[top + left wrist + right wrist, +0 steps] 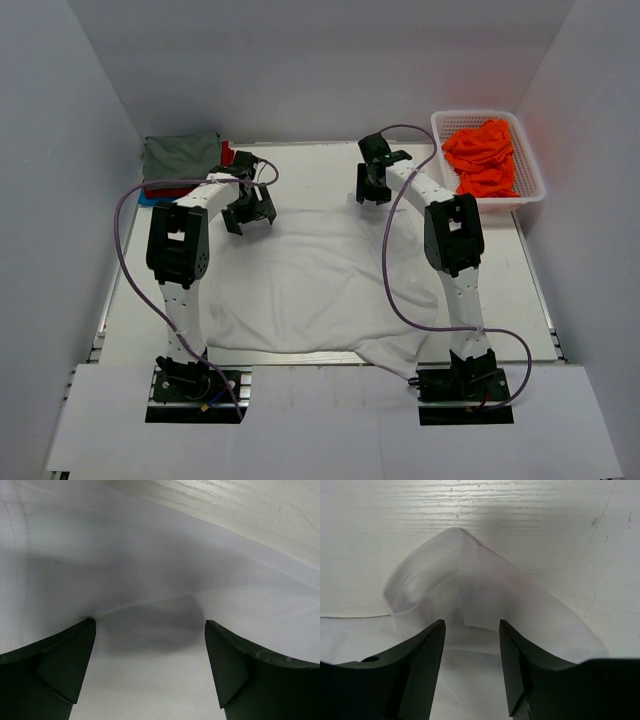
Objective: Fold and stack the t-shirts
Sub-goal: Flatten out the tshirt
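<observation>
A white t-shirt (pixel 310 280) lies spread on the table between the two arms. My left gripper (pixel 250 212) hangs open over its far left edge; in the left wrist view the wide-apart jaws frame only white cloth (pixel 150 580), my gripper's midpoint (pixel 150 622) just above it. My right gripper (pixel 373 190) is open over the shirt's far right corner; the right wrist view shows a rolled sleeve or hem (pixel 465 585) ahead of the gripper (pixel 471 625). Folded olive-grey (pixel 182 155), red (pixel 165 190) and blue (pixel 148 199) shirts are stacked at the far left. Orange shirts (pixel 485 155) lie in a basket.
The white lattice basket (pixel 530 190) stands at the far right corner. White walls close in the table on the left, back and right. Purple cables loop beside each arm. Bare tabletop (pixel 320 160) shows behind the white shirt.
</observation>
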### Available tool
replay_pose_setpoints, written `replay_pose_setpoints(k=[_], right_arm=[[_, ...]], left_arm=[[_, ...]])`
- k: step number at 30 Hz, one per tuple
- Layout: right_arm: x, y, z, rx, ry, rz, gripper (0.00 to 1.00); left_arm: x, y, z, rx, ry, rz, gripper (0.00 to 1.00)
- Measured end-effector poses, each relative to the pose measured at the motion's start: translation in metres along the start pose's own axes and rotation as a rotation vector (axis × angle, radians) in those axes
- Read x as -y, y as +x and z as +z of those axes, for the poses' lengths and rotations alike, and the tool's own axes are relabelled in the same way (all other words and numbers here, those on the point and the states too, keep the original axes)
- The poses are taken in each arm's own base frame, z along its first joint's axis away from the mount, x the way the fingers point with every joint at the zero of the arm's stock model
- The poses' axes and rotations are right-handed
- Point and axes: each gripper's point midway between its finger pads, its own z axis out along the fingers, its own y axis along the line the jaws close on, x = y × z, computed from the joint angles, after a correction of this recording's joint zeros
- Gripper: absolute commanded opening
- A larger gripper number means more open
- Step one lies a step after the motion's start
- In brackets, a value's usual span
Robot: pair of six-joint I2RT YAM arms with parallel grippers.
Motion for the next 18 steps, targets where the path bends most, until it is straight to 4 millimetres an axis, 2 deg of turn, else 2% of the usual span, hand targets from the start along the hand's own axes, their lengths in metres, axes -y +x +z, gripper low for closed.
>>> replay_pose_setpoints(k=[6, 11, 13, 16, 17, 18], right_arm=[[0.003, -0.005, 0.001, 0.012, 0.003, 0.019, 0.50], [0.009, 0.004, 0.015, -0.021, 0.008, 0.012, 0.48], [0.006, 0.001, 0.016, -0.016, -0.009, -0.001, 0.48], [0.005, 0.001, 0.017, -0.016, -0.020, -0.019, 0.42], [0.007, 0.001, 0.017, -0.015, -0.019, -0.021, 0.30], [0.008, 0.000, 0.017, -0.013, -0.011, -0.020, 0.23]], left_arm=[[0.000, 0.002, 0.000, -0.006, 0.003, 0.001, 1.00], [0.000, 0.002, 0.001, -0.005, 0.002, 0.001, 1.00], [0.000, 0.002, 0.001, -0.006, 0.002, 0.003, 1.00], [0.000, 0.002, 0.001, -0.005, 0.002, 0.006, 1.00], [-0.001, 0.002, 0.001, -0.005, 0.002, 0.008, 1.00], [-0.001, 0.002, 0.001, -0.005, 0.000, 0.008, 1.00]])
